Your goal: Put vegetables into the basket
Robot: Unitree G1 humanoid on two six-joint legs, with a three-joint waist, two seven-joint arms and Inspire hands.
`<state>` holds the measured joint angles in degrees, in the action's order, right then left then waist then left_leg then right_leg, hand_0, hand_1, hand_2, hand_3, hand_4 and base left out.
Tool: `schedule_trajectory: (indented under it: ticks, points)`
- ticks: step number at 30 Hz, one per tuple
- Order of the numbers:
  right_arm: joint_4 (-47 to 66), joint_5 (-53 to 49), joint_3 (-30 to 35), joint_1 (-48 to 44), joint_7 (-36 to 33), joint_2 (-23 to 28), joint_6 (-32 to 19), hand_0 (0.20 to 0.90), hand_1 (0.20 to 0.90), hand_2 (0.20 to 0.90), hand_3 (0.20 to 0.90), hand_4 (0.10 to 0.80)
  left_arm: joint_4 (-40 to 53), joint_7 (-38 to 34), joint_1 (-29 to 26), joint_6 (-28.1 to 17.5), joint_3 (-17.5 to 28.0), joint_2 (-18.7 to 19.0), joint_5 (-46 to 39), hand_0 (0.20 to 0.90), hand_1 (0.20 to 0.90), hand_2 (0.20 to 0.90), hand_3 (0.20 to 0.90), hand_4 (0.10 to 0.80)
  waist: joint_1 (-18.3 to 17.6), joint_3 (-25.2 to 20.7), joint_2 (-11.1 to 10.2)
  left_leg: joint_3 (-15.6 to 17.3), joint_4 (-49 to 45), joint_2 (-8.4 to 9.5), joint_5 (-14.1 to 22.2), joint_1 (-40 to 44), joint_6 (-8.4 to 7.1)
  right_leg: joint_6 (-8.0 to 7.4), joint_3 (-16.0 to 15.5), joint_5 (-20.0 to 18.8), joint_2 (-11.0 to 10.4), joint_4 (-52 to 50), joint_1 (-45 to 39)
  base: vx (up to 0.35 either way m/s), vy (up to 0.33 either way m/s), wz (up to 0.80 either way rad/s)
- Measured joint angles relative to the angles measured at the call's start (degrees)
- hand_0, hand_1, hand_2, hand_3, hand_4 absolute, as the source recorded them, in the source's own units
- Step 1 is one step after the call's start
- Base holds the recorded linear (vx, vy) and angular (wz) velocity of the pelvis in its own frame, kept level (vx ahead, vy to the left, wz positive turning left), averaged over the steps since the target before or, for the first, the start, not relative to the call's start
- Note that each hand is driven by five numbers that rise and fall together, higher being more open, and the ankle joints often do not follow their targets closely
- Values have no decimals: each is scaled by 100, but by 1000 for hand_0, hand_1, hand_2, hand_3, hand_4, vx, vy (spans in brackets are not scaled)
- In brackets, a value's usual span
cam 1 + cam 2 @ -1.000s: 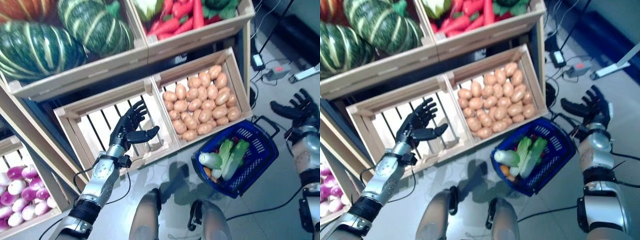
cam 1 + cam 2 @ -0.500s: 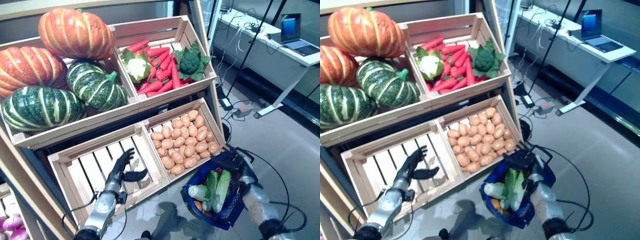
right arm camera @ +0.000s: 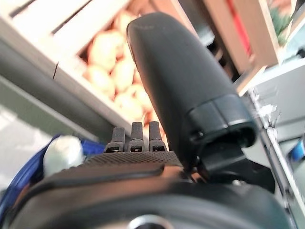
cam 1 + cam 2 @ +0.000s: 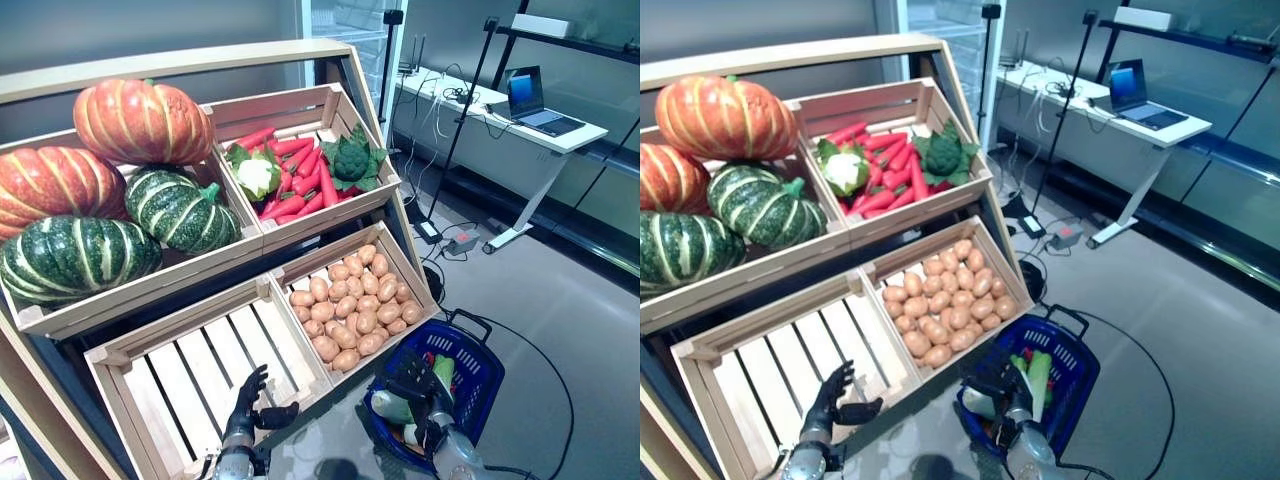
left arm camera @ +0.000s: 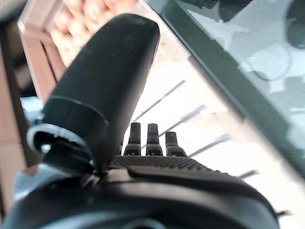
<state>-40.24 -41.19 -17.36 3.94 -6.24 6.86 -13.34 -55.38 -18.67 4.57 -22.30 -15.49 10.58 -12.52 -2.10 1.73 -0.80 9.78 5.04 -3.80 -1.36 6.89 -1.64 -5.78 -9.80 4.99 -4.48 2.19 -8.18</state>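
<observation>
The blue plastic basket [image 4: 455, 333] stands on the floor at the stand's lower right corner. A green leafy vegetable [image 4: 443, 370] and a white vegetable [image 4: 388, 405] lie in it. My right hand [image 4: 420, 385] is over the basket's near side, with straight fingers and nothing in it. In the right wrist view its fingers [image 3: 136, 136] are straight and the white vegetable [image 3: 62, 150] lies below them. My left hand [image 4: 250, 405] is open and empty at the front edge of the empty slatted crate [image 4: 190, 350]. In the left wrist view its fingers [image 5: 150, 138] are straight.
The wooden stand [image 4: 300, 55] with its crates of vegetables takes up the left and middle. A desk with a laptop [image 4: 525, 95] stands at the back right. Cables and a power adapter [image 4: 463, 241] lie on the floor behind the basket.
The camera has tilted up, so the whole picture has shifted. My right hand has come from the basket's right to over the basket. My left hand stays open by the empty crate.
</observation>
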Motion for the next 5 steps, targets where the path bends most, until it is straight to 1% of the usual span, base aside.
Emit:
schedule_trajectory:
  ticks: [3,5]
  points:
    - [-65,-24,-118,101,0,-12,-15,900,900,900,900,800,-5,17,83,-3,-30,-78,-97,900,900,900,900,800,5,-12,60,-32,0,-15,-17,-22,-17,16,-32,-51,25,97,-39,-12,12,5]
    - [-70,-16,-229,103,0,30,-15,900,900,900,900,800,18,32,81,-4,-202,-70,-80,900,900,900,900,800,5,0,95,-48,0,-19,-29,-34,-20,21,-43,-55,32,97,-37,-8,5,2]
